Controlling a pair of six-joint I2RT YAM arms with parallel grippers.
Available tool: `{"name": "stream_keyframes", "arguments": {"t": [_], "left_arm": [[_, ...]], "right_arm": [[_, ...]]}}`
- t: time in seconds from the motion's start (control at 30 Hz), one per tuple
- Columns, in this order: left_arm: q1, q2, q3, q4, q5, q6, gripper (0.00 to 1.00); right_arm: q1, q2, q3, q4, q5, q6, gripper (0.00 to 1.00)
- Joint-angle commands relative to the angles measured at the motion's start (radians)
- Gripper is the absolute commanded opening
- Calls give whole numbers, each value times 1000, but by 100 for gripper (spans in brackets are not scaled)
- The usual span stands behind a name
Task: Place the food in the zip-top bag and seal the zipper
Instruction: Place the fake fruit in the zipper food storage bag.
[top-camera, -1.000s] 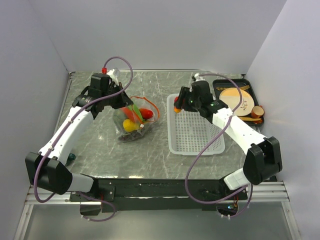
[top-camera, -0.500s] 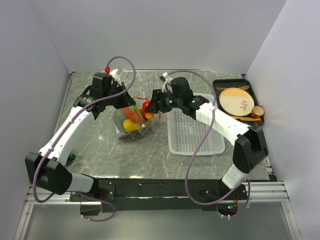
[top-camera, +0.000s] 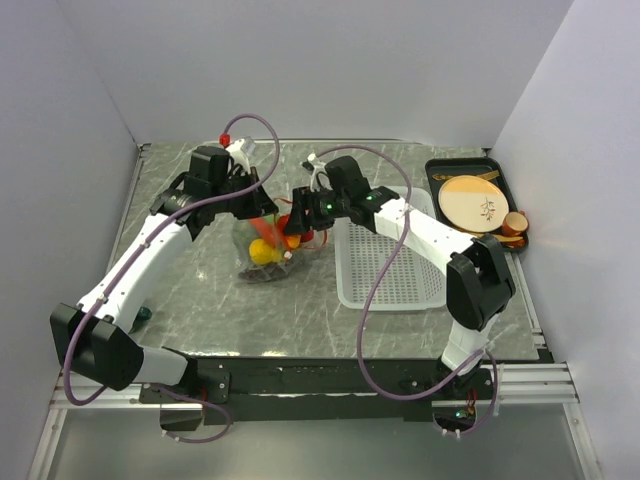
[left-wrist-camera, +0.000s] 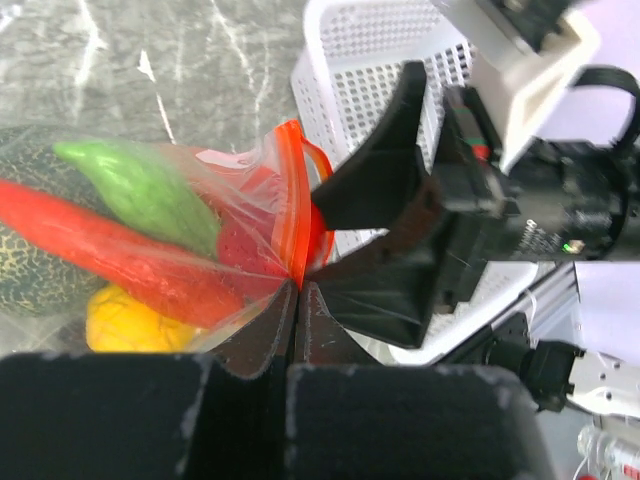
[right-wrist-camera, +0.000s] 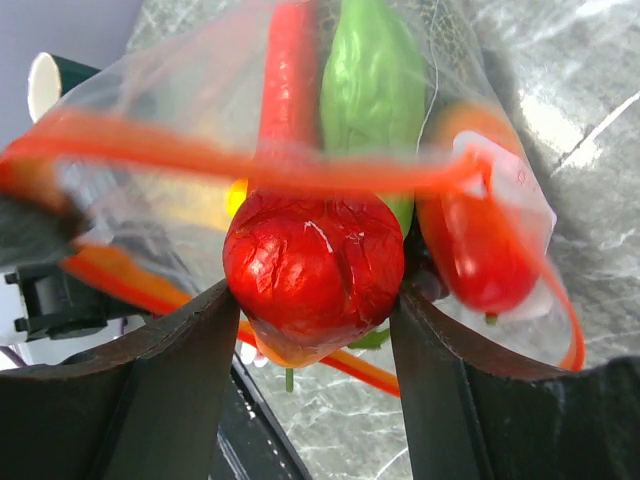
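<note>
Between the fingers of the right end effector (top-camera: 297, 213) an orange-red tomato (right-wrist-camera: 312, 262) is pinched from both sides. Directly ahead of it the zipper (right-wrist-camera: 250, 160) is seen stretched across the mouth of the zip-top bag (top-camera: 262, 252). Beyond the strip, a green piece (right-wrist-camera: 365, 90), a long red piece (right-wrist-camera: 288, 70) and a yellow piece (left-wrist-camera: 125, 320) are already held inside the bag.

Over the last second this end effector has been carried from above the white basket (top-camera: 390, 265), now behind it, to the bag's mouth, with the tomato brought along.

Opposite it, the left end effector (left-wrist-camera: 294, 300) is pressed together on the zipper, so that the mouth edge is kept raised off the tabletop (top-camera: 200, 300) and open toward the incoming piece.

The tomato is judged to be at the threshold rather than released. Whether it has passed the strip cannot be told. Once it is dropped, only sealing appears to be left, if no food is left outside.
</note>
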Motion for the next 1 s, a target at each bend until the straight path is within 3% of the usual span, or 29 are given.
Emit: {"name": "stream_keyframes", "arguments": {"t": [0.0,0.4,0.53,0.6,0.73,0.97], "left_arm": [[-15,-50,62,27,68,38,1],[-21,-47,92,27,91,35,1],[-21,-45,90,34,74,27,1],[-21,-45,85,39,53,21,1],[-21,-39,78,45,-6,3,1],[-21,-33,70,54,-21,-8,1]], "right_arm": [[3,22,89,11,31,-23,48],[6,74,129,15,235,-24,52],[9,71,118,14,220,-27,65],[9,51,104,8,224,-34,76],[9,-43,26,40,363,-12,95],[-1,-229,-68,62,552,3,100]]}}
